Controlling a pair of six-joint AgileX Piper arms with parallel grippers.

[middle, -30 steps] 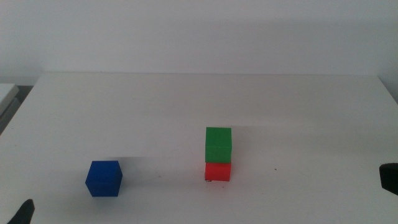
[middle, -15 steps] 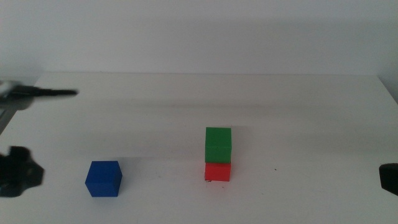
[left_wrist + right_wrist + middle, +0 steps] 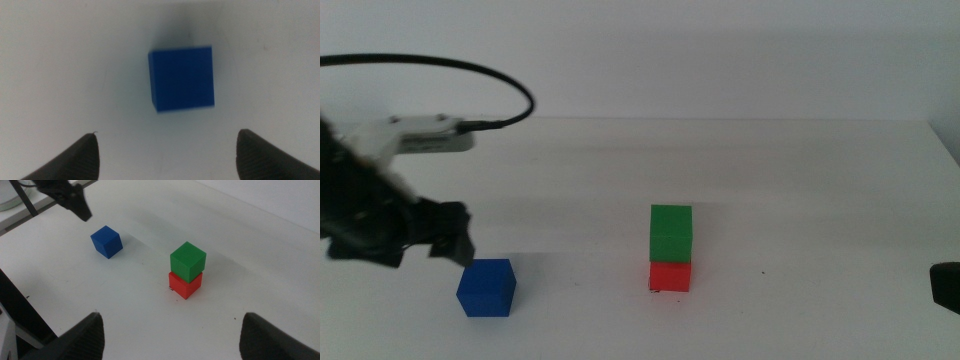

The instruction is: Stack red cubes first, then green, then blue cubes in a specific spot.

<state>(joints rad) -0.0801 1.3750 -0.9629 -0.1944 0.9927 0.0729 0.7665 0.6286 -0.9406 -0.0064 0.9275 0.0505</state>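
The green cube (image 3: 671,230) sits squarely on the red cube (image 3: 670,276) near the table's middle; both also show in the right wrist view, green (image 3: 188,260) on red (image 3: 186,286). The spot under the red cube is hidden. The blue cube (image 3: 487,287) lies alone at the front left. My left gripper (image 3: 455,240) hovers just above and left of it. In the left wrist view the blue cube (image 3: 182,78) lies ahead of my open, empty left gripper (image 3: 167,150). My right gripper (image 3: 180,340) waits open at the right edge (image 3: 946,285).
The white table (image 3: 800,170) ends at a far edge by the wall. A black cable (image 3: 510,85) arcs over the left arm. A small dark mark (image 3: 765,272) lies right of the stack.
My left arm has come in from the left and moved forward and right to just above the blue cube. The cubes and the right gripper have not moved.
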